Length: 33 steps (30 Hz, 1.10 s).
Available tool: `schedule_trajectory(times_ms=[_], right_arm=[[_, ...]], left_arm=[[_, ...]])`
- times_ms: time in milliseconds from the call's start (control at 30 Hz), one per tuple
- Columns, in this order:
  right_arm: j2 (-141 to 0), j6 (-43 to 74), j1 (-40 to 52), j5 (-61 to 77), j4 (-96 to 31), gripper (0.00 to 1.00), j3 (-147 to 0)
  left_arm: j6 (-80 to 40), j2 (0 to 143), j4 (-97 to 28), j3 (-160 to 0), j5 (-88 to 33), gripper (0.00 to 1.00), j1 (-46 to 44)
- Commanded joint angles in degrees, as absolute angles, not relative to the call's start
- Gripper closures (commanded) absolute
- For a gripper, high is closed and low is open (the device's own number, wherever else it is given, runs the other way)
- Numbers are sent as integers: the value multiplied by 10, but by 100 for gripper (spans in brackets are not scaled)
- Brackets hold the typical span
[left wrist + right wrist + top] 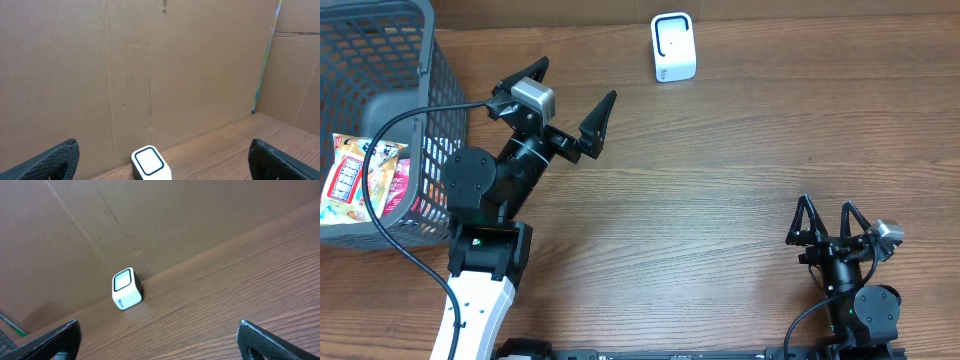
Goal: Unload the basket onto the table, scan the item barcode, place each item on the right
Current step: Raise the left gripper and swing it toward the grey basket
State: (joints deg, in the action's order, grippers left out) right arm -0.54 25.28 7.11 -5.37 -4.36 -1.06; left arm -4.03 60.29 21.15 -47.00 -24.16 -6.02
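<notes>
Showing left tool (pixel 578 80) and right tool (pixel 826 204) spread and empty, the item (pixel 360 178) lying in the basket (pixel 442 100), well apart from the scanner (pixel 673 47); reaching in too near the rim risks snagging the mesh wall.

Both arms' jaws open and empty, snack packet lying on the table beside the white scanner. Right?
Not quite: overhead shows the snack packet inside the grey basket, away from the white scanner. Both arms' jaws are open and empty.

You have a wood-grain tabletop (pixel 720 170) with a matt finish. Your scanner (pixel 673 47) looks like smooth white plastic.
</notes>
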Motion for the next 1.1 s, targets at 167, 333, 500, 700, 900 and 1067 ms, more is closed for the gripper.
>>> schedule_trajectory(times_ms=[167, 333, 500, 700, 900, 1067], right_arm=[[-2, 253, 69, -59, -41, 0, -4], [-2, 253, 69, -59, -41, 0, -4], [-2, 253, 69, -59, -41, 0, -4], [-2, 253, 69, -59, -41, 0, -4], [-2, 253, 69, -59, -41, 0, -4], [-2, 253, 69, -59, -41, 0, -4]], left_arm=[[-25, 606, 206, -486, -234, 0, -62], [-25, 606, 128, -486, -234, 0, -62], [-27, 606, -47, -486, -232, 0, -62], [-54, 608, -2, -486, -291, 0, -65], [-125, 599, 144, -486, -350, 0, -64], [-118, 609, 128, -487, -393, 0, -63]])
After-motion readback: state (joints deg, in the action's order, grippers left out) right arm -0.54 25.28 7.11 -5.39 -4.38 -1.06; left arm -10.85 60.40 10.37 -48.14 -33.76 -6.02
